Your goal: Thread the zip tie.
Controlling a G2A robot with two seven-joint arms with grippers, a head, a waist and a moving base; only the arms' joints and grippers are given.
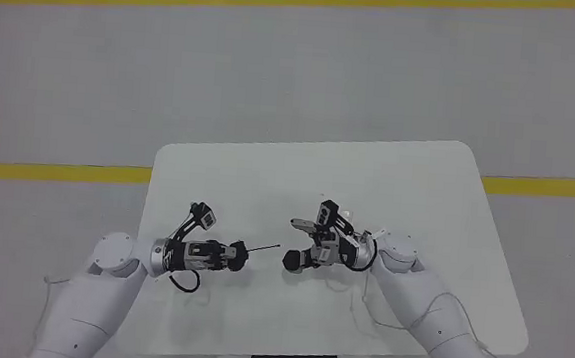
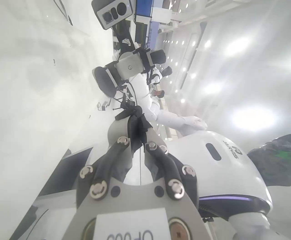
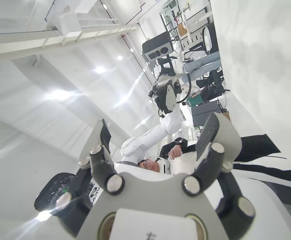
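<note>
White surface (image 1: 417, 188) underneath, with both my arms facing each other over the middle of it. My left jaws are clenched on the zip tie (image 1: 264, 247). Its long axis runs sideways, and the free tip points straight at my right jaws. Those are spread wide with nothing in them, just beside the tip. So I reckon the right side only needs to close the gap along that line.
</note>
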